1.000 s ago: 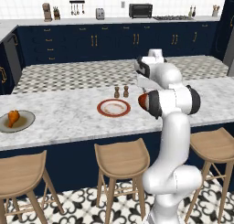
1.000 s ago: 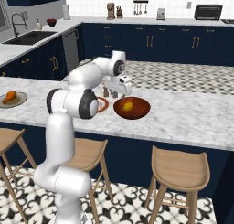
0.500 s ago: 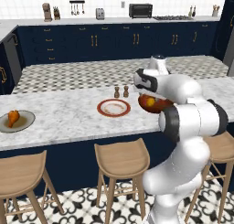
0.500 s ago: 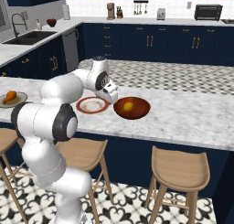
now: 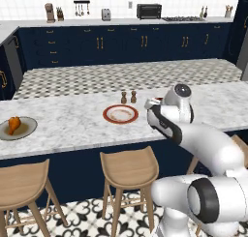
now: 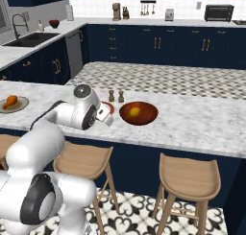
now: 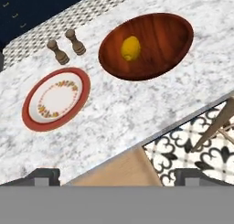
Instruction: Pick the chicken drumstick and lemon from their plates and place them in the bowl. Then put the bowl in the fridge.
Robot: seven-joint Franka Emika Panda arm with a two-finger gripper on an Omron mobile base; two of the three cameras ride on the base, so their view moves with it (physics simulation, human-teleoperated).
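Note:
The lemon (image 7: 130, 48) lies inside the reddish-brown bowl (image 7: 157, 33) on the marble island, also seen as the lemon (image 6: 135, 111) in the bowl (image 6: 144, 118). Left of it is the white red-rimmed plate (image 7: 56, 98), bare. The chicken drumstick (image 5: 13, 125) rests on the grey-green plate (image 5: 22, 132) at the island's far left. My gripper (image 7: 118, 176) hangs open and holds nothing. It is above the island's front edge, back from the bowl and the red-rimmed plate. The hand (image 6: 104, 115) sits just left of the bowl. A grey strip at the right edge may be the fridge (image 5: 242, 52).
Two small wooden shakers (image 7: 67, 46) stand behind the red-rimmed plate (image 5: 120, 114). Wooden stools (image 5: 128, 166) line the island's near side below my hand. Navy cabinets and a back counter with a toaster oven (image 5: 148, 11) lie beyond. A sink (image 6: 29, 37) is at the far left.
The arm has swung back from over the bowl and folded low toward the island's front edge. The gripper stays open; the lemon stays in the bowl.

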